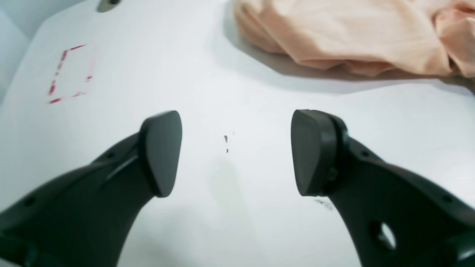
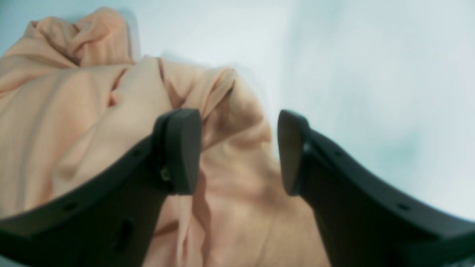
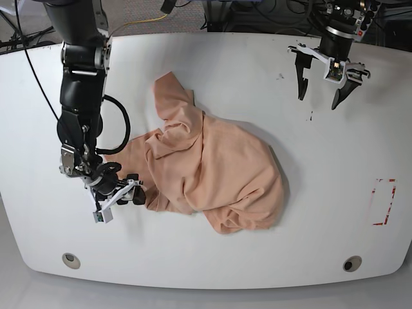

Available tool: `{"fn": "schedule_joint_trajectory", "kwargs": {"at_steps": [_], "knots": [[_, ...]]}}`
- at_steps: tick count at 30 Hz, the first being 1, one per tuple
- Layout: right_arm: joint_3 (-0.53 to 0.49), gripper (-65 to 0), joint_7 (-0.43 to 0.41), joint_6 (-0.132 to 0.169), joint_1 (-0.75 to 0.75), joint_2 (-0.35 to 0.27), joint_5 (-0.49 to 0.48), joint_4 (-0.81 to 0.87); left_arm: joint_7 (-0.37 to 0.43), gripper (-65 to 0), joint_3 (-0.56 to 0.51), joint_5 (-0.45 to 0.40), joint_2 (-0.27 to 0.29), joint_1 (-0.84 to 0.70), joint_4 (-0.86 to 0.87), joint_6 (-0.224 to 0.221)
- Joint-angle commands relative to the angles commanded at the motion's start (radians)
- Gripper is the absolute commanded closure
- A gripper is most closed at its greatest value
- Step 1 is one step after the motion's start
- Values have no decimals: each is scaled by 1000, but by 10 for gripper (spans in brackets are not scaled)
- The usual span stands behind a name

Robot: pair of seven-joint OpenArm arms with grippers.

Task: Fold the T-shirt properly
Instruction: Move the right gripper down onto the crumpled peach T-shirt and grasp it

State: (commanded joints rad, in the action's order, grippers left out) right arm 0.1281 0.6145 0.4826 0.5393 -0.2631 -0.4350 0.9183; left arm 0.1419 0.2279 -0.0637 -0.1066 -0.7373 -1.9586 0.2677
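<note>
The T-shirt (image 3: 206, 170) lies in a crumpled heap in the middle of the base view, one twisted lobe reaching toward the upper centre and a thick rolled edge at the lower right of the pile. It is nowhere near flat, so I judge the fold proper has not begun; the cloth has to be spread first.

My right gripper (image 3: 121, 193) sits low at the lower left of the base view, right at the left-hand edge of the shirt. In the right wrist view its jaws stand apart with bunched peach fabric between and below them, and nothing is pinched yet. My left gripper (image 1: 235, 152) is in the upper right of the base view, well apart from the shirt, jaws wide and empty over the bare white table (image 1: 237, 207); the cloth only shows along the top edge of its wrist view.

The main risk I see is on the right side: the fabric under those pads is layered and creased, so closing here could catch two or more layers at once. Pulling then would drag the whole heap instead of opening it. I cannot tell from these views whether this edge is a sleeve, a hem or just a fold, so a wrong corner is possible too.

With the left gripper so far off, any pull by the right alone has nothing anchoring the cloth, and the shirt may simply slide toward the table's left rim.
</note>
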Motion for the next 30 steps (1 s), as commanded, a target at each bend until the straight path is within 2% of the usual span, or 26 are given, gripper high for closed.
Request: {"fn": "schedule_joint_trajectory", "kwargs": {"at_steps": [2, 6, 12, 28, 30], "knots": [[0, -327, -25, 14, 31, 0, 2, -69, 0, -428, 0, 0, 0, 2, 0, 0], [0, -327, -112, 14, 61, 9, 77, -155, 0, -428, 0, 0, 0, 3, 0, 0], [2, -327, -180, 17, 72, 37, 166, -235, 0, -428, 0, 0, 0, 3, 8, 0], [2, -319, -232, 17, 61, 84, 167, -301, 0, -428, 2, 0, 0, 25, 52, 0], [2, -277, -250, 17, 61, 84, 169, -301, -2, -428, -3, 0, 0, 25, 52, 0]]}}
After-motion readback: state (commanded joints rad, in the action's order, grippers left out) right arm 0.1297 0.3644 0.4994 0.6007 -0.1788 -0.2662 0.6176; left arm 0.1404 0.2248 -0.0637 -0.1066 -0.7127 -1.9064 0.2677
